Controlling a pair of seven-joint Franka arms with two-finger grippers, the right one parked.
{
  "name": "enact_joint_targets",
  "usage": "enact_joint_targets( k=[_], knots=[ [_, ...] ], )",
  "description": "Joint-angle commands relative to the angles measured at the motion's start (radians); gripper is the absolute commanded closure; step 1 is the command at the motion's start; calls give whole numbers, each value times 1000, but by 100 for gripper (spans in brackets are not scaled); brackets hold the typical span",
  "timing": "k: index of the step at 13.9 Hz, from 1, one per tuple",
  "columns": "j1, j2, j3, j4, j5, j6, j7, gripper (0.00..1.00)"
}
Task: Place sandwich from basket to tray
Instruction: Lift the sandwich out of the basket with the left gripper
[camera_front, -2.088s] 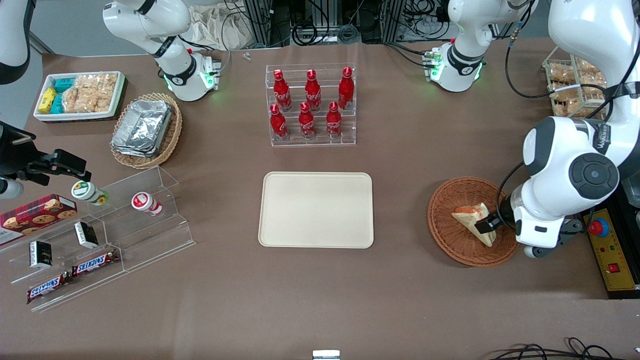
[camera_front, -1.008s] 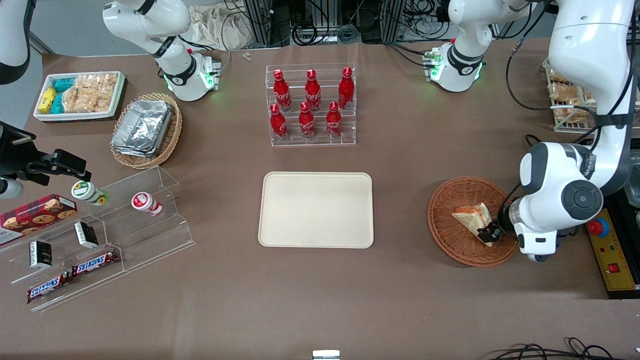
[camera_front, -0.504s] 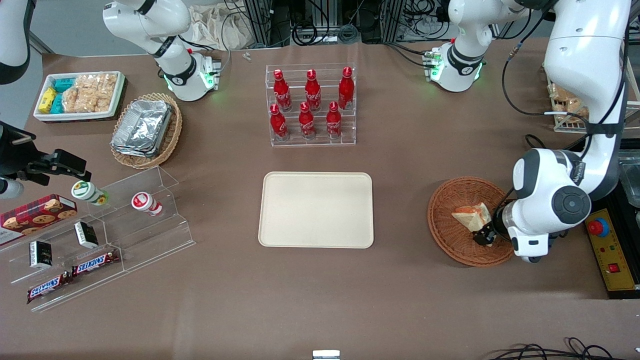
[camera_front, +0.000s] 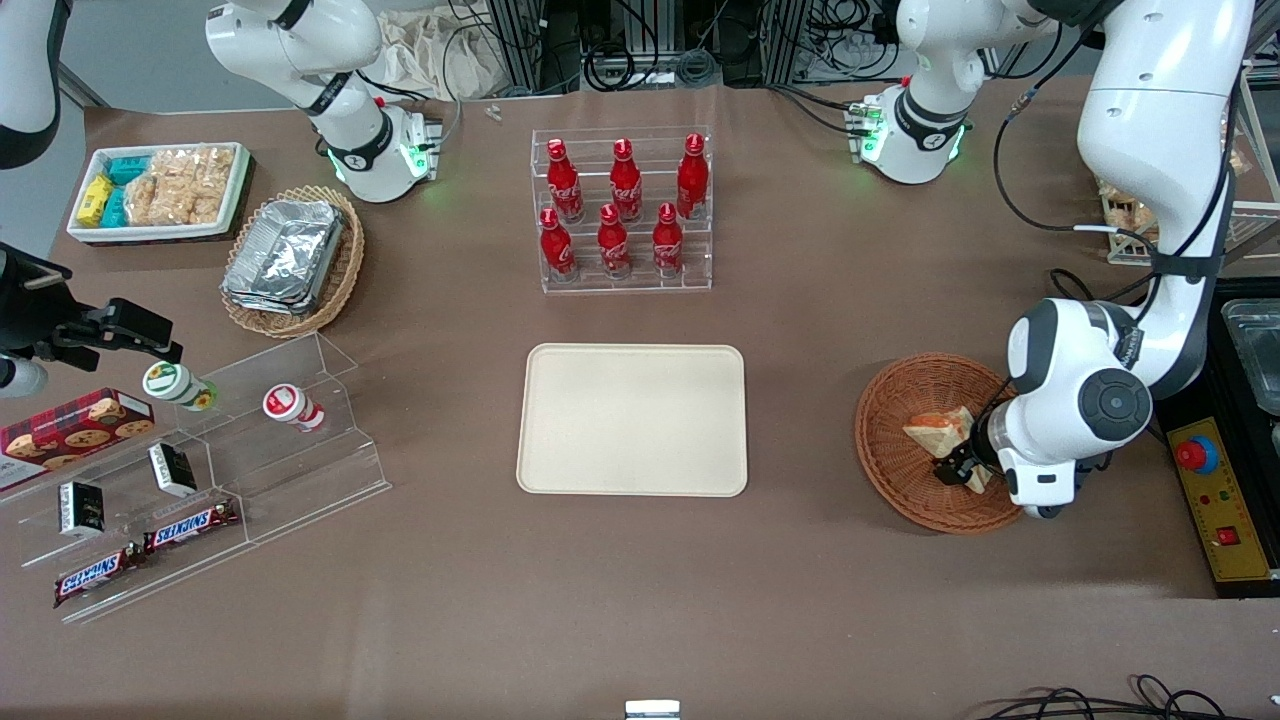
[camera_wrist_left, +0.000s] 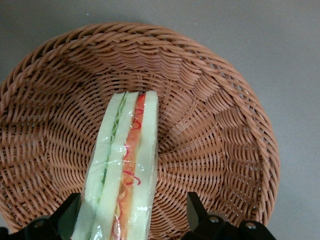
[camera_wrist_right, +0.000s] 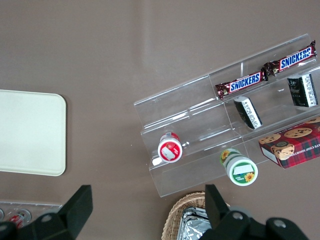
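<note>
- A brown table (camera_front: 820, 330) holds a cream tray (camera_front: 632, 420); the basket (camera_front: 890, 440) sits well apart from it, toward the working arm's end
- The sandwich (camera_wrist_left: 122, 165) lies in the basket with its filling edge up, wrapped in clear film
- The gripper (camera_front: 962, 468) is down inside the basket; its fingers (camera_wrist_left: 65, 217) stand spread, one on each side of the sandwich's wide end, and are not yet pressing on it
- To do the grasp well, the arm should close evenly on the two bread faces, softly enough not to crush them, then lift clear of the basket rim before heading for the tray
- Against two seconds ago, the arm has swung closer to the tray and the gripper sits lower on the wedge; the sandwich has barely shifted
</note>
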Motion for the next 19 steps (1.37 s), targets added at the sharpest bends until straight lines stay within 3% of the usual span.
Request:
enact_joint_targets(
  k=[1,3,5,9,17,19],
  knots=[
    [3,4,-6,-13,6,35,-28,63],
    [3,4,-4,-13,5,36,-28,87],
    [4,4,-4,-13,5,34,-28,99],
    [6,-42,-4,1,14,-19,-5,100],
    [-3,-172,-18,335,5,-593,230,100],
    [-6,-200,-79,386,-2,-648,271,100]
  ],
)
